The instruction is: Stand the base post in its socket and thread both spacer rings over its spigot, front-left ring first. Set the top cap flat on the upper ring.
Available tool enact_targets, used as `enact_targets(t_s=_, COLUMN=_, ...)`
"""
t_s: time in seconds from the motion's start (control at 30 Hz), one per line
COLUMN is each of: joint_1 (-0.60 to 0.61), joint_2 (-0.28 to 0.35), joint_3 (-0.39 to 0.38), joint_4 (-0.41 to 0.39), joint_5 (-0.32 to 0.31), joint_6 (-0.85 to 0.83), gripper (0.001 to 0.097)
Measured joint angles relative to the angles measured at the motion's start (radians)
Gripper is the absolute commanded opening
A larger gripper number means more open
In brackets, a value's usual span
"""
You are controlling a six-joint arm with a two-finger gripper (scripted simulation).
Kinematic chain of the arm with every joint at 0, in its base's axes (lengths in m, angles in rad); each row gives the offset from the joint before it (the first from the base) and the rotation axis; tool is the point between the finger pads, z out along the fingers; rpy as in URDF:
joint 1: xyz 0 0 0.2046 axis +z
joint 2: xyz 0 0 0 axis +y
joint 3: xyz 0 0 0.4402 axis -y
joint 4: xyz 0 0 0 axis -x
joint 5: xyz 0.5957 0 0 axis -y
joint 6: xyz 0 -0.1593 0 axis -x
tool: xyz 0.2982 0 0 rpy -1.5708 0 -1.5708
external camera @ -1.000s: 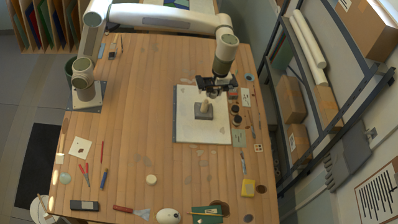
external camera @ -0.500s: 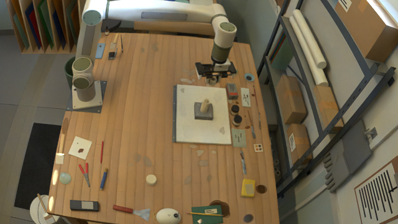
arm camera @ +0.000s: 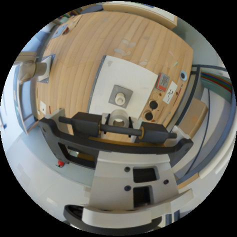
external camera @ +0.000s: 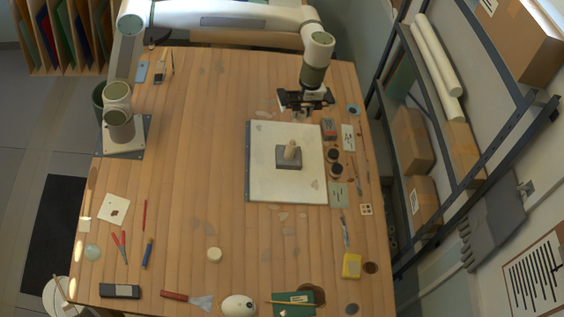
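Observation:
On the white mat in the middle of the bench, the cream base post stands upright in its grey square socket. My gripper hovers above the mat's far edge, and its fingers are clamped on a pale spacer ring, whose bore faces the wrist camera. The post and socket show just beyond the ring in that view. A round cream cap lies alone on the bare wood toward the near side of the bench. I see no second ring.
Right of the mat lie a red-and-grey box, a white card and two dark round pots. Metal shelving with cartons stands past the bench's right edge. Hand tools lie along the near edge.

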Motion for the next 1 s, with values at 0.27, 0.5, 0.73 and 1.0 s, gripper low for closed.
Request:
enact_targets(t_s=0.27, joint_1=0.000, joint_2=0.002, joint_3=-0.018, joint_4=0.000, joint_5=0.021, joint_6=0.000, gripper=0.0038)
enact_targets(t_s=0.5, joint_1=0.001, joint_2=0.009, joint_3=-0.058, joint_4=0.000, joint_5=0.067, joint_6=0.000, gripper=0.0038)
enact_targets(t_s=0.73, joint_1=0.001, joint_2=0.021, joint_3=-0.103, joint_4=0.000, joint_5=0.123, joint_6=0.000, gripper=0.0038)
enact_targets(t_s=1.0, joint_1=0.001, joint_2=0.036, joint_3=-0.137, joint_4=0.000, joint_5=0.171, joint_6=0.000, gripper=0.0038)
